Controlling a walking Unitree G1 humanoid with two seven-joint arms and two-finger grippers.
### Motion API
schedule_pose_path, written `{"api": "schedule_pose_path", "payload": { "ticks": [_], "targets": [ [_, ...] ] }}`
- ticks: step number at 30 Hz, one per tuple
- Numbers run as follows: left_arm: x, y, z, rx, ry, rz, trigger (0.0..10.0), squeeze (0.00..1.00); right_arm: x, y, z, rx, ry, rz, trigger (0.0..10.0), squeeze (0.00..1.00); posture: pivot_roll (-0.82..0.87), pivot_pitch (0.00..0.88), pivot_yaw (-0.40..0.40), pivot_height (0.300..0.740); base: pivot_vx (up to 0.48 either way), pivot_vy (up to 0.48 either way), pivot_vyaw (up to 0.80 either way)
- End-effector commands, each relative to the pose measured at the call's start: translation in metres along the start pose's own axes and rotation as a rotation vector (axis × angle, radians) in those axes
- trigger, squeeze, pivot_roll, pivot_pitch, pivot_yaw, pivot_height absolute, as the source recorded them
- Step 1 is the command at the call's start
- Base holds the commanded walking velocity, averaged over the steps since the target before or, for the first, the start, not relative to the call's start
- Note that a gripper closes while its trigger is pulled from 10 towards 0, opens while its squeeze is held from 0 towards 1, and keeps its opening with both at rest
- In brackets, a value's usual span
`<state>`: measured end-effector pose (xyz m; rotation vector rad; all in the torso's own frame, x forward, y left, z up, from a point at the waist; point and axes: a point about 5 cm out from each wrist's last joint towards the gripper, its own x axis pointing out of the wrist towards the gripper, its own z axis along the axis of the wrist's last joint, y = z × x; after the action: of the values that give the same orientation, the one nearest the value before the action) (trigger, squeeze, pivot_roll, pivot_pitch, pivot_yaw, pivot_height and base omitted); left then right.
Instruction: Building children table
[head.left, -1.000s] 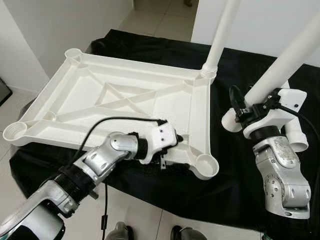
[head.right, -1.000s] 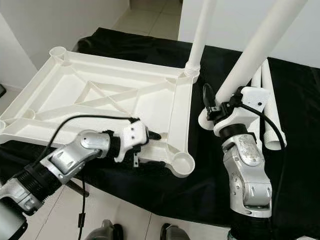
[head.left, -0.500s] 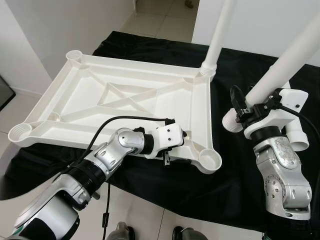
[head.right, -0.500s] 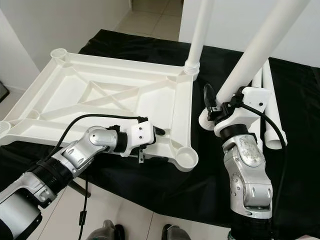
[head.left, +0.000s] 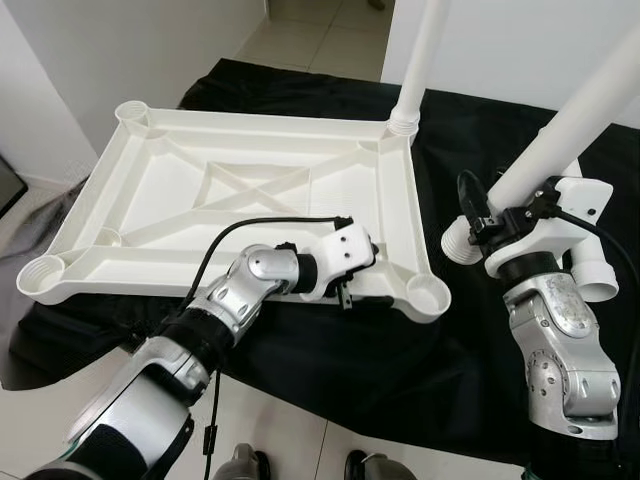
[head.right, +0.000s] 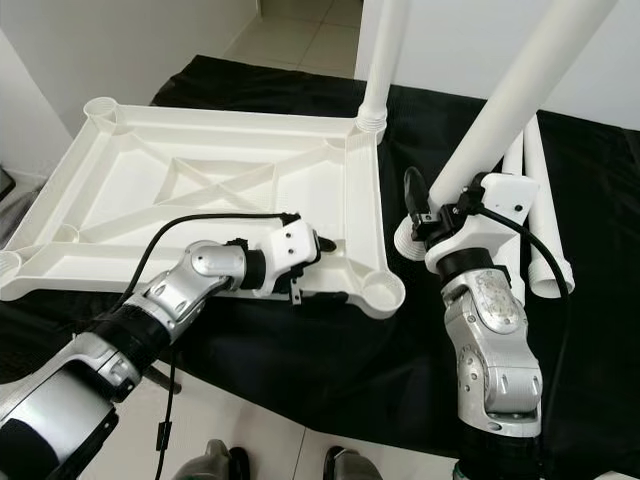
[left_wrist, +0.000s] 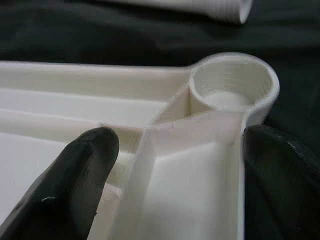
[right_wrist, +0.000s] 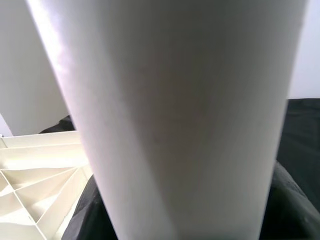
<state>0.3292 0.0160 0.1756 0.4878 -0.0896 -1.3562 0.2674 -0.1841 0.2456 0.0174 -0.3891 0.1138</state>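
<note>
The white plastic tabletop (head.left: 170, 200) lies upside down on a black cloth, ribs facing up. One white leg (head.left: 418, 60) stands upright in its far right corner socket. My left gripper (head.left: 362, 262) is open astride the near rim, just left of the empty near right socket (head.left: 427, 294). In the left wrist view the black fingers (left_wrist: 70, 185) stand wide apart on either side of that rim beside the threaded socket (left_wrist: 232, 87). My right gripper (head.left: 480, 215) is shut on a second white leg (head.left: 570, 120), held tilted above the cloth to the right of the tabletop.
More white legs (head.right: 535, 190) lie on the black cloth (head.left: 330, 350) at the right, behind my right arm. The cloth's near edge drops to a tiled floor (head.left: 300, 430). White walls rise at the left and at the back.
The tabletop has turned on the cloth, its near right corner swinging right and away from me. My left gripper went with the rim. The right arm and its leg have stayed still.
</note>
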Motion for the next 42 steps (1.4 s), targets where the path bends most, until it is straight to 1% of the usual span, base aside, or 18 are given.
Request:
{"api": "schedule_pose_path", "payload": {
  "ticks": [1,2,7,9,14,15,16,17,18,20,21,26,32,34,35,38,39,42],
  "targets": [
    [-0.002,0.016,0.005,-0.017,-0.026,0.224,10.0,0.00,0.001,0.002,0.004,0.018,-0.025,0.007,10.0,0.00,0.01,0.165,0.036,0.740,0.000,0.000,0.00],
    [-0.002,0.013,0.010,-0.040,-0.070,0.179,10.0,0.00,0.001,0.003,0.004,0.022,-0.027,0.010,10.0,0.00,0.01,0.168,0.037,0.740,0.000,0.000,0.00],
    [-0.004,0.007,0.017,-0.065,-0.135,0.107,10.0,0.00,0.001,0.003,0.004,0.026,-0.025,0.008,10.0,0.00,0.02,0.170,0.038,0.740,0.000,0.000,0.00],
    [-0.008,0.000,0.024,-0.115,-0.206,0.029,10.0,0.00,0.001,0.003,0.003,0.029,-0.026,0.007,10.0,0.00,0.02,0.174,0.042,0.740,0.000,0.000,0.00],
    [-0.017,-0.008,0.035,-0.195,-0.295,-0.097,10.0,0.00,0.002,0.004,0.003,0.037,-0.031,0.002,10.0,0.00,0.03,0.179,0.041,0.740,0.000,0.000,0.00],
    [-0.019,-0.008,0.038,-0.242,-0.317,-0.106,10.0,0.00,0.002,0.004,0.003,0.039,-0.032,0.003,10.0,0.00,0.03,0.180,0.043,0.740,0.000,0.000,0.00],
    [-0.019,-0.008,0.038,-0.242,-0.317,-0.106,10.0,0.00,0.002,0.004,0.003,0.039,-0.032,0.003,10.0,0.00,0.03,0.180,0.043,0.740,0.000,0.000,0.00],
    [-0.020,-0.007,0.040,-0.274,-0.329,-0.108,10.0,0.00,0.003,0.004,0.003,0.040,-0.033,0.003,10.0,0.00,0.03,0.180,0.043,0.740,0.000,0.000,0.00],
    [-0.025,-0.007,0.046,-0.291,-0.356,-0.104,10.0,0.00,0.003,0.005,0.001,0.043,-0.028,0.007,10.0,0.00,0.04,0.195,0.049,0.740,0.000,0.000,0.00],
    [-0.027,-0.007,0.047,-0.287,-0.361,-0.102,10.0,0.00,0.003,0.006,0.000,0.044,-0.027,0.008,10.0,0.00,0.04,0.195,0.049,0.740,0.000,0.000,0.00],
    [-0.028,-0.005,0.049,-0.311,-0.368,-0.094,10.0,0.00,0.004,0.006,0.000,0.047,-0.025,0.009,10.0,0.00,0.04,0.204,0.044,0.740,0.000,0.000,0.00],
    [-0.034,-0.006,0.046,-0.332,-0.342,-0.069,10.0,0.00,0.007,0.009,-0.001,0.053,-0.017,0.033,10.0,0.00,0.06,0.222,0.036,0.740,0.000,0.000,0.00],
    [-0.046,-0.007,0.050,-0.422,-0.382,0.018,10.0,0.00,0.006,0.017,-0.014,0.033,0.036,0.077,10.0,0.00,0.07,0.244,0.020,0.740,0.000,0.000,0.00],
    [-0.048,-0.008,0.051,-0.431,-0.383,0.024,10.0,0.00,0.005,0.018,-0.015,0.036,0.039,0.081,10.0,0.00,0.07,0.232,0.014,0.740,0.000,0.000,0.00],
    [-0.050,-0.011,0.051,-0.403,-0.373,0.028,10.0,0.00,0.005,0.020,-0.017,0.027,0.042,0.100,10.0,0.00,0.07,0.241,0.009,0.740,0.000,0.000,0.00],
    [-0.052,-0.014,0.049,-0.425,-0.360,0.029,10.0,0.00,0.005,0.023,-0.019,0.020,0.048,0.122,10.0,0.00,0.07,0.240,0.003,0.740,0.000,0.000,0.00],
    [-0.053,-0.020,0.049,-0.374,-0.338,0.023,10.0,0.00,0.005,0.025,-0.019,0.013,0.048,0.138,10.0,0.00,0.07,0.233,-0.002,0.740,0.000,0.000,0.00],
    [-0.052,-0.026,0.045,-0.373,-0.316,0.007,10.0,0.00,0.004,0.025,-0.020,0.017,0.047,0.144,10.0,0.00,0.07,0.226,-0.003,0.740,0.000,0.000,0.00]
  ]
}}
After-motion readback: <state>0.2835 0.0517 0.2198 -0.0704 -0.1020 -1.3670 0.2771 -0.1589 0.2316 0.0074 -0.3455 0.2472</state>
